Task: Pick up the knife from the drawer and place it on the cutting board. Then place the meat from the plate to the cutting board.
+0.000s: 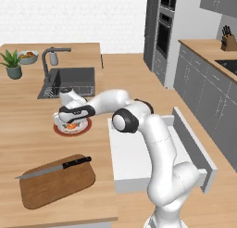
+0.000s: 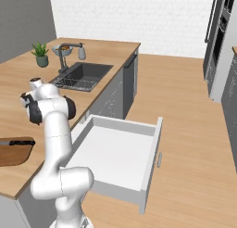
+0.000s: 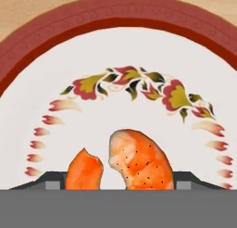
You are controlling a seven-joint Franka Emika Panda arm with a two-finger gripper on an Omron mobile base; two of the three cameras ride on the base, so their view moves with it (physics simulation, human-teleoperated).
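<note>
Now, with the knife (image 1: pixel 52 169) on the board (image 1: pixel 57 181), the gripper (image 1: pixel 65 122) sits low over the plate (image 1: pixel 58 130), jaws parted around the meat (image 3: pixel 139 160), not visibly clamped, ready to lift it.

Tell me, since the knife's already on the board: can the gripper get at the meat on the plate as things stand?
Probably yes. The gripper hangs low right over the plate, the meat lies bare between its fingertips, and nothing sits on top of it.

No legible text, labels or numbers anywhere; floral pattern alone on the plate (image 3: pixel 118 55).
</note>
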